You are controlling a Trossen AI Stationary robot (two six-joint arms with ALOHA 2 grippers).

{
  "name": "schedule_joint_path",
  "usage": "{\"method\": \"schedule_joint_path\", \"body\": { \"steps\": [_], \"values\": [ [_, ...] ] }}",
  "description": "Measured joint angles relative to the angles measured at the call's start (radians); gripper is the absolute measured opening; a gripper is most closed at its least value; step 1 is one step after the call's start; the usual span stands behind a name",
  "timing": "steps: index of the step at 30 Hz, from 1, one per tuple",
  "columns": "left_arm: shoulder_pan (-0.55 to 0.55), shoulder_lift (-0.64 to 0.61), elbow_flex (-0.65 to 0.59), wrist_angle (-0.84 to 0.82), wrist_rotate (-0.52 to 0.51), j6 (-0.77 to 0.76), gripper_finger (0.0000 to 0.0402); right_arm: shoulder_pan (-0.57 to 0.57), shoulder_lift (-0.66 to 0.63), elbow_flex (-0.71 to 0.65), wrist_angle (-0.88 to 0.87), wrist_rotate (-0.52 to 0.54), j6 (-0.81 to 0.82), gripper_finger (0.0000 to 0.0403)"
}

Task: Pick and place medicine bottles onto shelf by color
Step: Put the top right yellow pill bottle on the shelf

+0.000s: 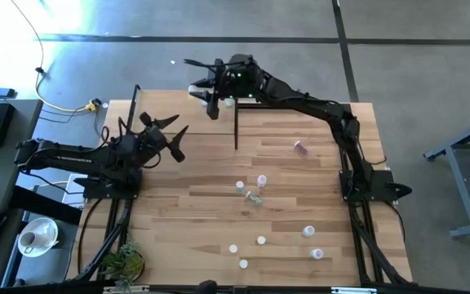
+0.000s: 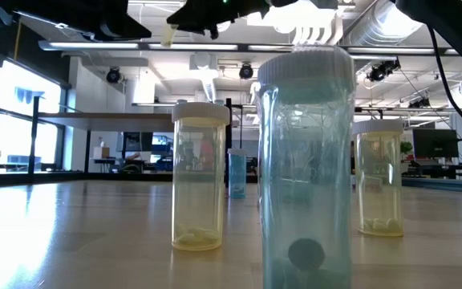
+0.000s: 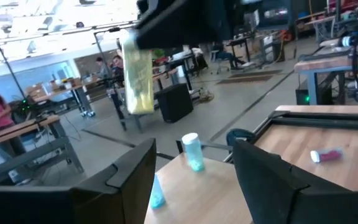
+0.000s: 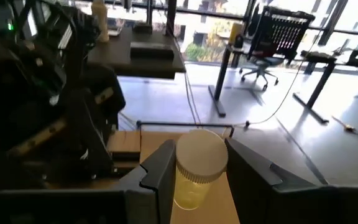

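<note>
- The right gripper [image 4: 194, 171], raised over the table's far edge, is clamped on a yellow medicine bottle [image 4: 197, 167] with a pale cap.
- The left gripper [image 1: 172, 135] hangs over the table's left side, fingers spread apart, holding nothing.
- A pink bottle [image 1: 299, 147] lies on its side near the right arm.
- Other bottles [image 1: 260, 180] stand scattered mid-table and toward the near edge.
- The shelf's black posts [image 1: 236, 124] rise at the far side.

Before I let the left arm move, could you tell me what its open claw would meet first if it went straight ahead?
Probably the light blue bottle standing just ahead, roughly between the left claw's fingers; depth is unclear. The right claw hangs higher with a yellow bottle.
</note>
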Motion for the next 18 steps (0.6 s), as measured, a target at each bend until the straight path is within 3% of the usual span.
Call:
{"method": "schedule_joint_path", "body": {
  "steps": [6, 10, 13, 18],
  "values": [
    [-0.008, -0.026, 0.0, -0.059, -0.005, -0.018, 0.0204, -0.023, 0.004, 0.0, -0.093, 0.007, 0.0, 0.0113],
    [-0.001, -0.028, 0.0, -0.081, -0.003, -0.024, 0.0202, -0.023, 0.004, 0.0, -0.121, -0.053, 0.009, 0.0113],
    [0.024, -0.025, 0.0, -0.089, 0.018, -0.033, 0.0201, -0.014, 0.004, 0.0, -0.119, -0.119, 0.011, 0.0113],
    [0.09, -0.025, 0.0, -0.106, 0.074, -0.089, 0.02, 0.01, 0.004, 0.0, -0.111, -0.121, -0.019, 0.0113]
  ]
}}
